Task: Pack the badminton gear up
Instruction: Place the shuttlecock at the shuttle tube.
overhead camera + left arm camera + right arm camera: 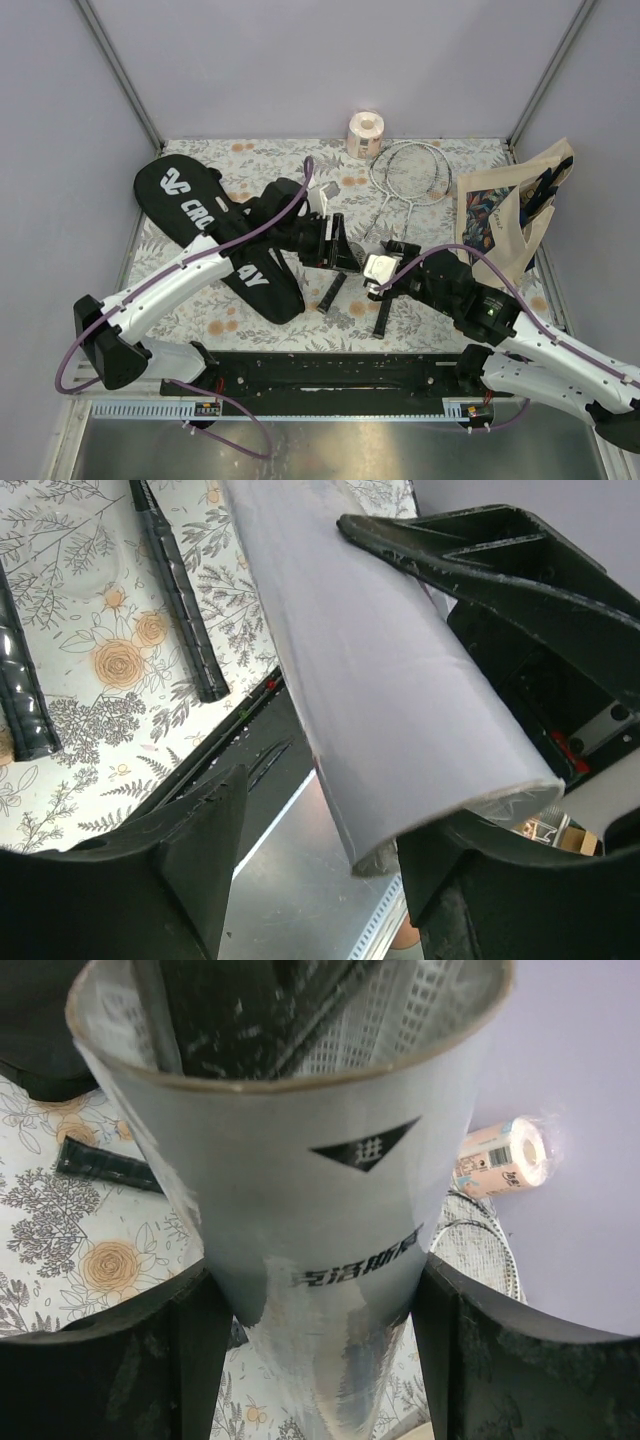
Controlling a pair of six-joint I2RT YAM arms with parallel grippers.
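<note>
My right gripper (385, 270) (315, 1280) is shut on the white cylindrical tube (380, 267) (300, 1160) and holds it above the table, its open end toward the wrist camera. My left gripper (340, 252) (330, 810) is part open at the same tube's open end, one finger reaching into it. The tube rests against one finger (470, 880), with a gap to the other. Two rackets (410, 170) lie at the back centre, their black handles (335, 292) (180, 590) pointing to the near edge. The black racket bag (215, 235) lies on the left.
A beige tote bag (510, 215) with colourful print leans at the right wall. A pinkish paper roll (364, 133) (500, 1157) stands at the back wall. The black mounting rail (330, 370) runs along the near edge.
</note>
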